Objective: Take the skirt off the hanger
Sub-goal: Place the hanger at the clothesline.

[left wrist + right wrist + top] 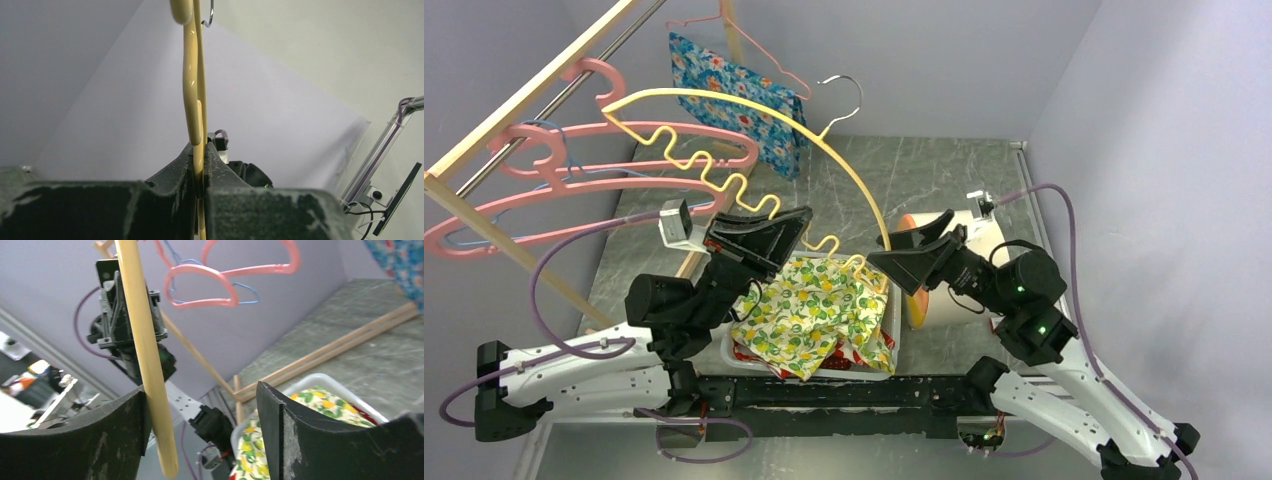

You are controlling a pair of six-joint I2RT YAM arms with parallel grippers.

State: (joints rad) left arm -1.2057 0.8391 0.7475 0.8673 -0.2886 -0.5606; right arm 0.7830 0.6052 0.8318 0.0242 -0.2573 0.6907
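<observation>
Yellow curved hanger (192,95) with a wavy bar, pinched tight by left gripper (799,220). Around hanger's end, right gripper (201,387) spread wide, not squeezing. Lemon-print cloth skirt (809,310) heaped in white bin far below hanger, seemingly off it, and below both grippers.

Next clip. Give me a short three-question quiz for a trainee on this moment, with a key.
1. True or false: the left gripper is shut on the yellow hanger.
2. Fill in: the right gripper stands ____.
3. Where does the lemon-print skirt lie?
A) on the yellow hanger
B) in the white bin
C) draped over the right gripper
Key: 1 true; 2 open; 3 B.
</observation>
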